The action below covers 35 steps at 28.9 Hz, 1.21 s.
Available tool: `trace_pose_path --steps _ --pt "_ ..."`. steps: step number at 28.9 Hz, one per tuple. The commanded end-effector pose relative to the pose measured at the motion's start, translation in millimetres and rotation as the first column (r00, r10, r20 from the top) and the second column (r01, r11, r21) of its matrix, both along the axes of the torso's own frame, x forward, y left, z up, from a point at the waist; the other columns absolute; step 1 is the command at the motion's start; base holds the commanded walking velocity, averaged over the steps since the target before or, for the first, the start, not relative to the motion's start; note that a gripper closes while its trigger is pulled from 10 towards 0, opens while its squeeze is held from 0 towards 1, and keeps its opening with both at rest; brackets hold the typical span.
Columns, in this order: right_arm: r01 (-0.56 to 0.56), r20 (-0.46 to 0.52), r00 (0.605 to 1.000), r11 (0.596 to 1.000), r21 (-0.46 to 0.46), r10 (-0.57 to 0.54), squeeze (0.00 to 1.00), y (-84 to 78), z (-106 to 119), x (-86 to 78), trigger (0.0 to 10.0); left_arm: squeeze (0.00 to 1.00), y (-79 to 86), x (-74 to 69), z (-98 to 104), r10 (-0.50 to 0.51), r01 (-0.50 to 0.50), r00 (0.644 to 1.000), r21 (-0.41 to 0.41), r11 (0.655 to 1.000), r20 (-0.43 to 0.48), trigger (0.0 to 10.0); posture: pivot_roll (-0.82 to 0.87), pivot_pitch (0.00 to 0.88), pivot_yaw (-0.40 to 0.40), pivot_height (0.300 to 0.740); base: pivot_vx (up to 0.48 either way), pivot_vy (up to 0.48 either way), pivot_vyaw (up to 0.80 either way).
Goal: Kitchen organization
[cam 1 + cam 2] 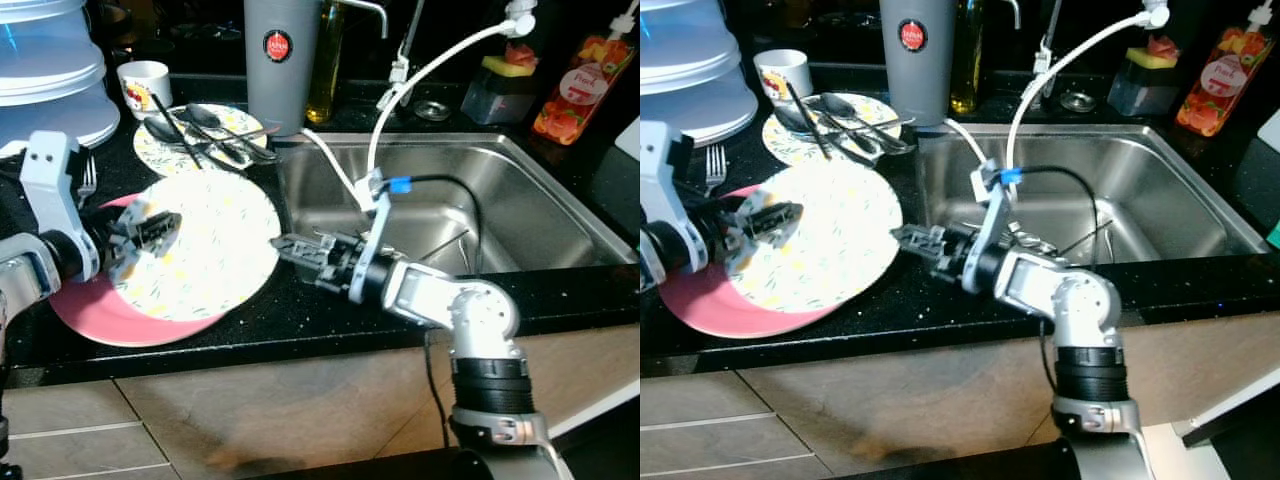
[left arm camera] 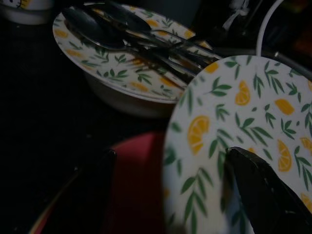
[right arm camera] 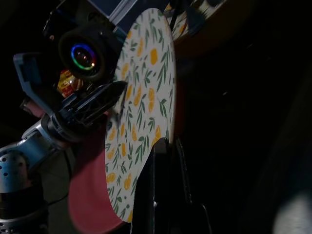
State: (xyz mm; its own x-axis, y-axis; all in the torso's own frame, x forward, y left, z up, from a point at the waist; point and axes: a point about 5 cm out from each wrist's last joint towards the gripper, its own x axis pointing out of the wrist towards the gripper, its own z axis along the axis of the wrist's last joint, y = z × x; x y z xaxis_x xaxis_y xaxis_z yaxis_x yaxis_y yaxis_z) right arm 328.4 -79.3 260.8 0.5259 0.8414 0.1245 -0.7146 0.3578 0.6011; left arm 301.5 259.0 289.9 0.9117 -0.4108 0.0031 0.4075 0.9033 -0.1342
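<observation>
Black counter (image 1: 300, 320): both grippers' fingers pinch tilted lemon-and-leaf plate (image 1: 215, 245) over pink plate (image 1: 110, 320).

- The right arm (image 1: 470, 320) has a shell of rounded silver-grey segments, with a black ribbed collar below the elbow joint and a further silver band near the frame's lower edge.
- A black cable (image 1: 455, 200) loops from the right wrist; a blue clip (image 1: 398, 185) sits on a small white bracket there.
- The right gripper (image 1: 290, 247) is black, with long slim fingers and a dark, blocky mechanical base.
- The left arm (image 1: 45, 195) carries a light grey bracket with two small dark screw holes, above a black round joint.
- The left gripper (image 1: 150, 228) is black with ridged fingers.
- In the right wrist view, the left wrist's camera lens (image 3: 84, 52) shows a coloured ring.
</observation>
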Motion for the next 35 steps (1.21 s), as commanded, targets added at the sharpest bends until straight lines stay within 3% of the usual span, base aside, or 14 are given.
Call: trace_pose_path --steps 1,10,14,25,28,35 --pt "0.01 -0.008 1.0 1.0 0.006 -0.01 0.0 -5.0 -1.5 2.0 0.0 0.0 -2.7 -1.0 -1.8 -0.04 0.04 0.999 -0.034 0.999 0.004 10.0 0.01 0.166 -0.055 0.74 0.0 0.0 0.0" --pt "0.011 0.009 1.0 1.0 0.021 -0.012 0.0 -14.1 3.3 3.5 0.0 0.0 -1.3 -7.6 0.2 -0.102 0.106 0.994 -0.082 0.991 0.047 10.0 0.01 0.169 -0.053 0.74 0.0 0.0 0.0" --pt "0.002 0.028 1.0 0.994 0.108 -0.006 0.0 -20.1 14.6 4.5 0.0 0.0 1.0 -8.3 7.5 -0.104 0.118 0.989 -0.148 0.982 0.102 10.0 0.01 0.169 -0.053 0.74 0.0 0.0 0.0" --pt "0.033 0.047 0.998 0.978 0.208 -0.044 0.0 -32.8 28.6 9.9 0.0 0.0 2.8 -13.4 21.9 -0.129 0.179 0.97 -0.246 0.953 0.207 10.0 0.01 0.17 -0.052 0.74 0.0 0.0 0.0" --pt "0.064 0.059 0.995 0.966 0.251 -0.082 0.0 -38.6 34.2 12.4 0.0 0.0 4.2 -18.5 31.4 -0.152 0.236 0.949 -0.3 0.924 0.278 10.0 0.01 0.17 -0.052 0.74 0.0 0.0 0.0" --pt "0.096 0.059 0.991 0.939 0.331 -0.123 0.0 -46.6 41.8 15.6 0.0 0.0 3.7 -21.2 33.4 -0.171 0.262 0.94 -0.3 0.917 0.296 10.0 0.01 0.164 -0.051 0.74 0.0 0.0 0.0"
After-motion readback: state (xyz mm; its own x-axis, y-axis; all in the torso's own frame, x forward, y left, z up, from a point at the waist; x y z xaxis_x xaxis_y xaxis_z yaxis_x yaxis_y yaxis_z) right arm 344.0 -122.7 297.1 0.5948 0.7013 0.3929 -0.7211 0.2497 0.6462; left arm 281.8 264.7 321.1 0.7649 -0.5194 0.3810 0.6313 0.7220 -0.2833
